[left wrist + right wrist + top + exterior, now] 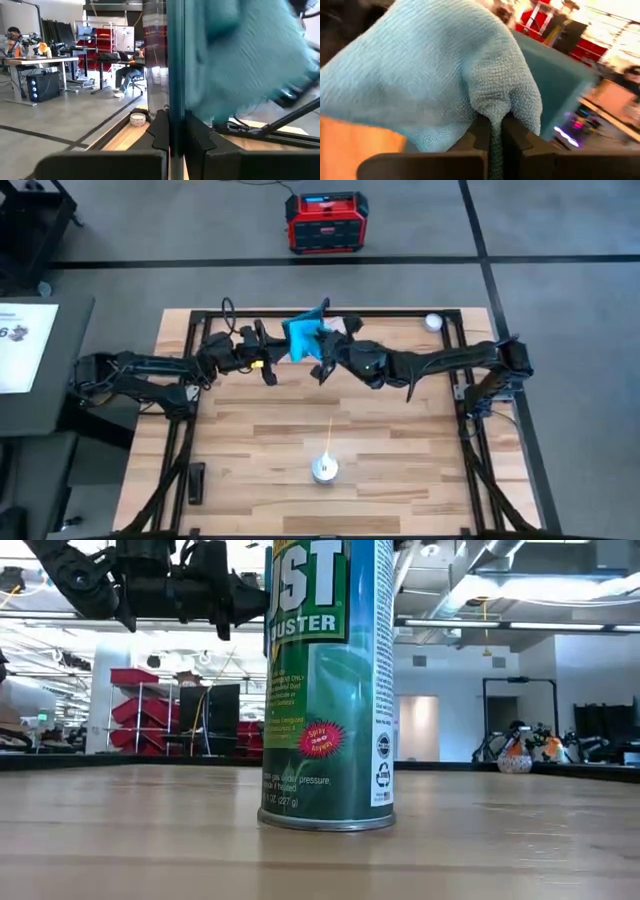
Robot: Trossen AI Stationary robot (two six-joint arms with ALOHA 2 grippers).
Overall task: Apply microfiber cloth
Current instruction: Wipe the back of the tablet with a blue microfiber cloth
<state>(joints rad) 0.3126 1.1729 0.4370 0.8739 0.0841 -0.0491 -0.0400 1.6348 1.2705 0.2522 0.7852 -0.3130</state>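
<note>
Both grippers meet above the worktop's (250, 430) far side: the right gripper's (322, 363) fingers pinch the microfiber cloth (303, 335), and the left gripper's (268, 355) fingers clamp a thin upright edge beside it.

Microfiber cloth (435, 75) soft, nubbly weave; table (260, 420) matt planked wood; spray can (328, 680) glossy, probably metal.
</note>
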